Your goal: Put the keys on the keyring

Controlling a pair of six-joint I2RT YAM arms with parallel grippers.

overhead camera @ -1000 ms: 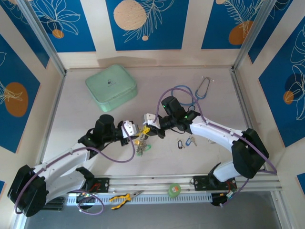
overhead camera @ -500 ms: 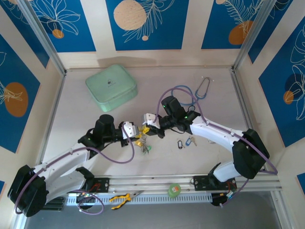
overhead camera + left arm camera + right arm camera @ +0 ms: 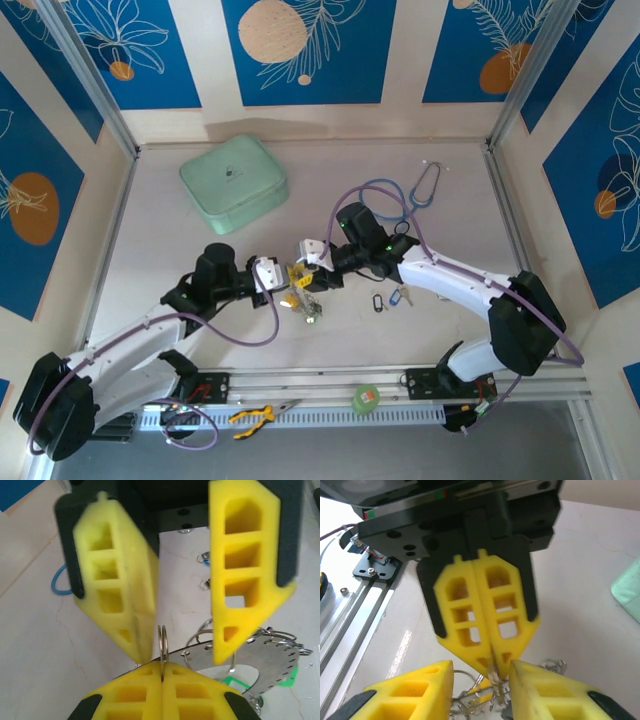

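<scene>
Far left on the bench (image 3: 150,250) sits a mint-green case (image 3: 233,183), well clear of the action. Next along is the left claw (image 3: 291,280). Its yellow fingers (image 3: 485,620) are pressed tight together on a thin wire loop (image 3: 162,641), which stands upright in the pinch.

That loop sits right at the edge of the keyring (image 3: 272,655), the flat silvery plate with the notched rim. It hangs mid-bench just below the two claws, with a bit of green showing under it. Whether it touches the bench I can't tell.

The right claw (image 3: 306,268) comes in nose to nose with the left. Its yellow fingers (image 3: 245,575) are spread wide apart either side of the left claw's tip and grip nothing.

Further right, two loose keys (image 3: 377,300) lie on the bench beside the right arm, one black-tagged, one blue-tagged. Beyond them at the back there's a blue stethoscope (image 3: 425,187).
</scene>
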